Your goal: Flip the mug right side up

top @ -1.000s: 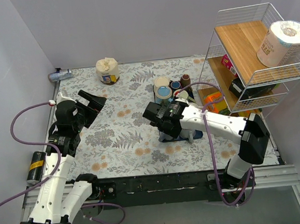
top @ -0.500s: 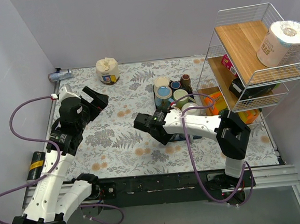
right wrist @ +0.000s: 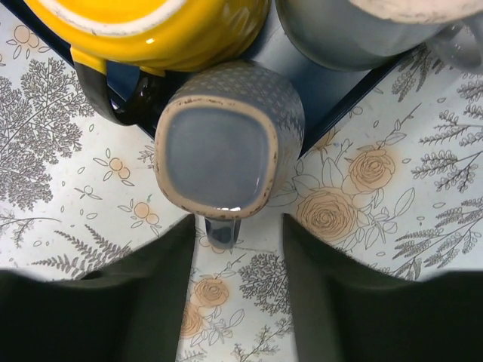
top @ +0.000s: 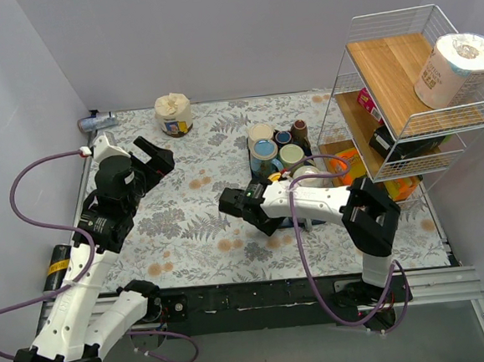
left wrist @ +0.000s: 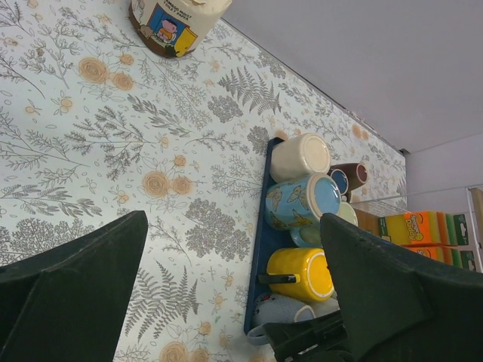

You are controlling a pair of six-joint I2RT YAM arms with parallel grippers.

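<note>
Mug: grey-blue mug (right wrist: 226,143) is sitting at the near end of the dark blue tray (left wrist: 259,226), just beside the yellow mug (right wrist: 151,30), its handle (right wrist: 223,231) pointing out over the tablecloth (right wrist: 362,188)
Orientation: a flat, shallow-looking face is pointing up, which I am reading as the base, so it is probably standing upside down
Right gripper (right wrist: 238,249): hovering directly above the mug, fingers spread either side of the handle, gripping nothing
Left gripper (left wrist: 234,249): hanging well apart, fingers released, carrying nothing
Progress: nothing is looking done yet; grasping, lifting, flipping and setting down are all remaining
</note>
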